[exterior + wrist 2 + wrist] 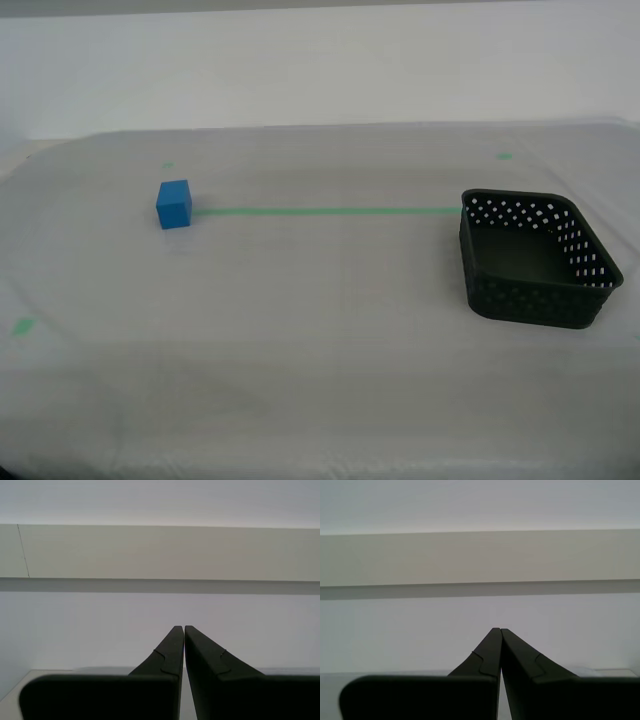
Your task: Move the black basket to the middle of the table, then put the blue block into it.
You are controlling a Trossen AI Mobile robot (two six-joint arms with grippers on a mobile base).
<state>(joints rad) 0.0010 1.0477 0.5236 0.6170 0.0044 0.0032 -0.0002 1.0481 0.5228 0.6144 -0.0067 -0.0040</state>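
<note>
The black basket [535, 258] stands empty on the table [320, 300] at the exterior view's right, at the end of a green tape line [330, 211]. The blue block [173, 204] sits at the other end of that line, toward the exterior view's left. Neither arm shows in the exterior view. My first gripper [499, 629] is shut with its fingertips touching and nothing between them, facing a pale wall. My second gripper [183, 627] is likewise shut and empty, pointed at the same kind of wall. Neither wrist view shows the basket or the block.
Small green marks lie on the cloth at the far side [504, 155], [167, 165] and near the exterior view's left edge [22, 325]. A plain white wall rises behind the table.
</note>
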